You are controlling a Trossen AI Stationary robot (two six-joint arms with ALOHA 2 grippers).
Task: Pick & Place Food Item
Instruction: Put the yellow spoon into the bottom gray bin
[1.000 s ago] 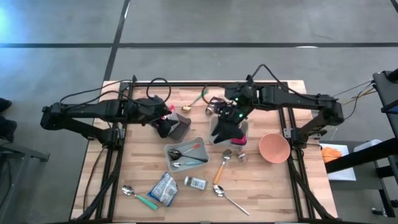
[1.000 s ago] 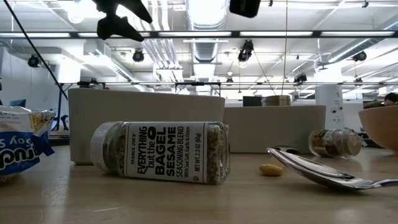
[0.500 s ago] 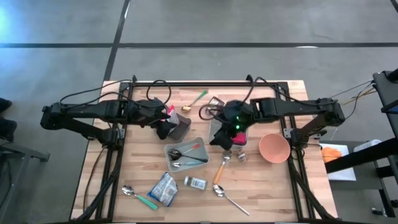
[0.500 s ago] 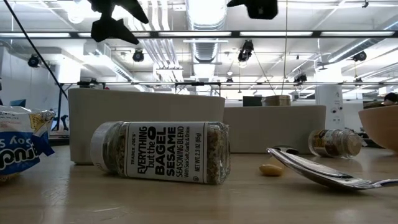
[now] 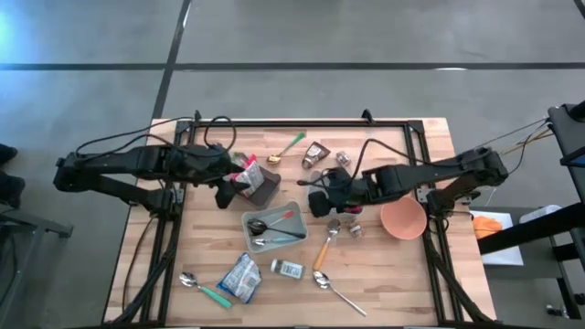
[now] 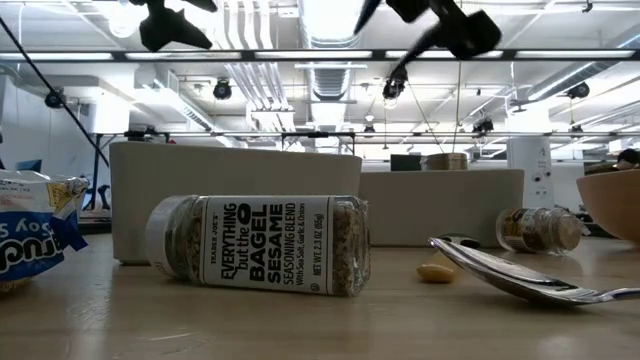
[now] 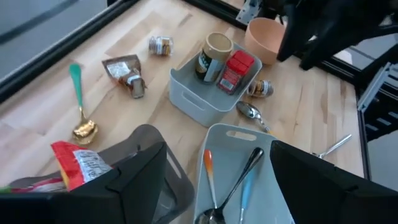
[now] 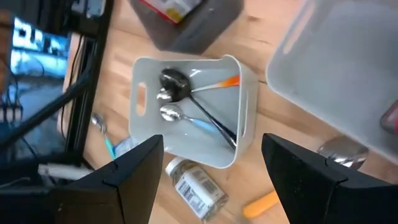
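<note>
The left gripper (image 5: 226,194) hangs above the table's left-centre with its fingers spread apart and nothing between them, just beside a dark grey bin (image 5: 260,187) that holds a red-and-white snack packet (image 7: 83,167). The right gripper (image 5: 317,203) sits near the table's middle, likewise released and empty, over the near edge of a light grey bin (image 7: 211,87) that contains a jar with a tan lid (image 7: 213,50) and a red box (image 7: 236,68). Between the two grippers, slightly nearer the front edge, a white cutlery tray (image 5: 272,227) holds spoons, one with an orange handle (image 8: 221,83). On the far side of the table lie a gold spoon with a green handle (image 7: 79,106), a brown foil packet (image 7: 124,73) and a small jar (image 7: 160,45). A pink bowl (image 5: 403,217) stands at the right. Toward the front edge lie a sesame seasoning bottle (image 6: 258,243) on its side, a blue-and-white snack bag (image 5: 239,277), an orange-handled spoon (image 5: 324,249) and two further spoons (image 5: 338,291). A second small spice jar (image 6: 538,229) lies on its side near the bowl; its label is probably too blurred to read.
</note>
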